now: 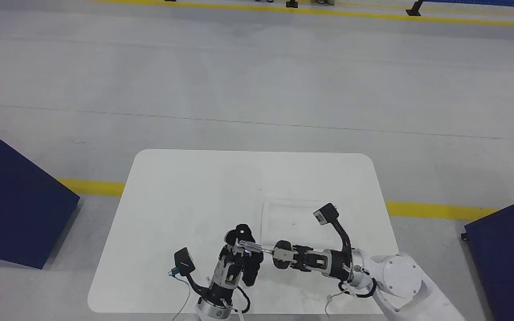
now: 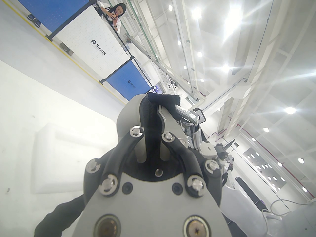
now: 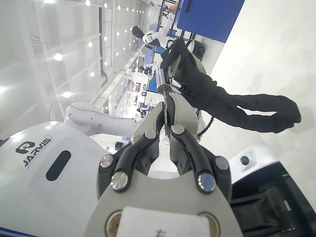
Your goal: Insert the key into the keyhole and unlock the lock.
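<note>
Right hand (image 3: 166, 104) clamped on key (image 3: 165, 114), blade at keyhole (image 3: 163, 89).
Beyond it my left hand (image 2: 164, 104) grips the lock (image 2: 191, 124) above the table (image 1: 201, 193). Entry depth I cannot tell; turning off-axis could, I judge, slip the key or rotate the lock in its grip.

White table (image 1: 161, 184), grey floor (image 1: 241, 72), yellow lines (image 1: 434, 210), blue panels (image 1: 28, 209), perhaps partitions, bright ceiling lights (image 2: 233, 10)
</note>
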Controlling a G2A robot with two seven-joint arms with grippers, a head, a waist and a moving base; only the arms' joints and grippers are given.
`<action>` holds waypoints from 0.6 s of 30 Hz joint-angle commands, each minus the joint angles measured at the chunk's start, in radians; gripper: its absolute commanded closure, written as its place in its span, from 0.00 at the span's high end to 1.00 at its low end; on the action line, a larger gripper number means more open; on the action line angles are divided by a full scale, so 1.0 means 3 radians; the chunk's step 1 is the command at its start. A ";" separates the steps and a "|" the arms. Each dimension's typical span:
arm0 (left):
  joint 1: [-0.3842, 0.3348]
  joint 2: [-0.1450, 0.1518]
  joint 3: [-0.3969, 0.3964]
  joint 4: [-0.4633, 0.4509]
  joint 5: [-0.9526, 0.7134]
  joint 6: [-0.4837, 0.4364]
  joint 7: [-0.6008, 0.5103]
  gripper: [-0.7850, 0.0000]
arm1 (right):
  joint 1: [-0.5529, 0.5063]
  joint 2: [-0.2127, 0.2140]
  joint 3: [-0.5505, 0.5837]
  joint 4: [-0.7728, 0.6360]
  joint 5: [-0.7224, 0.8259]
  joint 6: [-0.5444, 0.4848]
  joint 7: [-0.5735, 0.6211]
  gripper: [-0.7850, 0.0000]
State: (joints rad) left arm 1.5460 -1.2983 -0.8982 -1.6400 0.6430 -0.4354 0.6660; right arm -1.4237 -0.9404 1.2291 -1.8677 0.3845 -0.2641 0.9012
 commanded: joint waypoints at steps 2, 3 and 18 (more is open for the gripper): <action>0.0000 0.0000 0.0000 0.0000 0.0000 0.0000 0.0000 0.00 | 0.0022 -0.0007 -0.0027 0.0008 -0.0011 0.0031 0.0005 0.00; 0.0000 0.0000 0.0000 0.0000 0.0000 0.0000 0.0000 0.00 | 0.0027 -0.0010 -0.0035 0.0011 -0.0015 0.0040 -0.0006 0.00; 0.0000 0.0000 0.0000 0.0000 0.0000 0.0000 0.0000 0.00 | 0.0023 -0.0055 -0.0152 -0.0027 -0.0048 0.0111 -0.0216 0.00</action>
State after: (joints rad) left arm 1.5460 -1.2983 -0.8982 -1.6400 0.6430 -0.4354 0.6660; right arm -1.4185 -0.9563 1.1846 -1.8761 0.3702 -0.2310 0.8379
